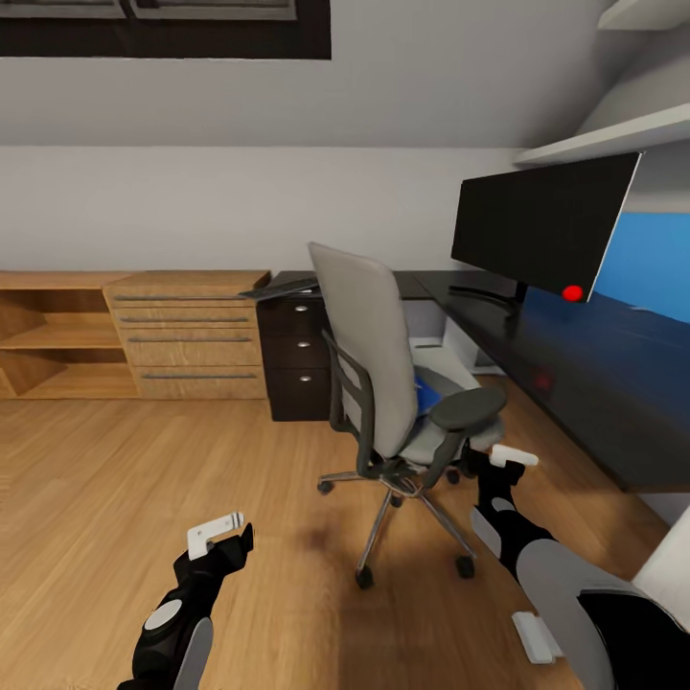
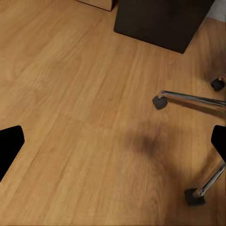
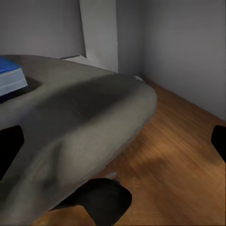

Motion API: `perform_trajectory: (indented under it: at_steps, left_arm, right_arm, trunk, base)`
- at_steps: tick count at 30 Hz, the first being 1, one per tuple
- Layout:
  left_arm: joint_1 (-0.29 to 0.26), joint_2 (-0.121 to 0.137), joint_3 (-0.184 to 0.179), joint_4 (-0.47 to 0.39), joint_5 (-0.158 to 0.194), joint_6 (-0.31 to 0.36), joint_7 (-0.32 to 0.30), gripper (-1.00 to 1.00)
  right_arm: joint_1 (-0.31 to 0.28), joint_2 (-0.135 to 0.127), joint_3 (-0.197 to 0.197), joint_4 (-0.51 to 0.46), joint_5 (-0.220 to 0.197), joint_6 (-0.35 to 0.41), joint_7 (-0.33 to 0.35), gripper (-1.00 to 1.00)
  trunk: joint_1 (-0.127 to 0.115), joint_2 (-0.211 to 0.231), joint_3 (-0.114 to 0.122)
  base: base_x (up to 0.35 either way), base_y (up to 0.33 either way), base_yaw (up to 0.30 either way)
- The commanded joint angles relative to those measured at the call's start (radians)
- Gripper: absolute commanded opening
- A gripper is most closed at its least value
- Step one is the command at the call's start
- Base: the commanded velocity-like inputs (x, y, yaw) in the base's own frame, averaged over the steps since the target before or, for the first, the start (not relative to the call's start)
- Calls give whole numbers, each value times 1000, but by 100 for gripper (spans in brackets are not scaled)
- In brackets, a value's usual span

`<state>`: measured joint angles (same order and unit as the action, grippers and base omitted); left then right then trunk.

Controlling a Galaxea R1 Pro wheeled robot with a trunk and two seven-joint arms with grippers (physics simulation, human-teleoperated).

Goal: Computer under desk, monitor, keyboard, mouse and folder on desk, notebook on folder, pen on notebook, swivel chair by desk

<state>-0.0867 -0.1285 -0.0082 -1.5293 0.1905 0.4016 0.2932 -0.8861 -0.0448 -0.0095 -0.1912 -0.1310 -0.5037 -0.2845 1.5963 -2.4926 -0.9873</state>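
Two arms low beside the grey-upholstered swivel chair (image 1: 383,374).
Left gripper (image 1: 218,537) hangs over the light wood floor (image 1: 115,479), fingers apart; right gripper (image 1: 508,460), likewise parted, reaches beside the seat holding the bright-blue flat folder (image 3: 10,75).

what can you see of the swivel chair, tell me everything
The swivel chair has a tall pale-grey back, a grey seat, black padded armrests and a chrome star base on black casters. It stands upright on the wood floor beside the desk, seat towards the desk. A blue folder lies on its seat.
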Motion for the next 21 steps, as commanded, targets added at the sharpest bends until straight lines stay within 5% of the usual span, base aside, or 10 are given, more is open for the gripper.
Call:
perform_trajectory:
  at_steps: [1, 21]
  left_arm:
    - [-1, 0, -1, -1, 10, 3, 7, 100]
    - [-1, 1, -1, 1, 10, 4, 8, 100]
  right_arm:
    - [-1, 1, 11, 1, -2, -2, 7, 100]
    - [1, 27, 11, 0, -2, -2, 9, 100]
  trunk:
    - [0, 0, 0]
    - [0, 0, 18]
  base:
    - [1, 0, 211]
    - [-91, 87, 221]
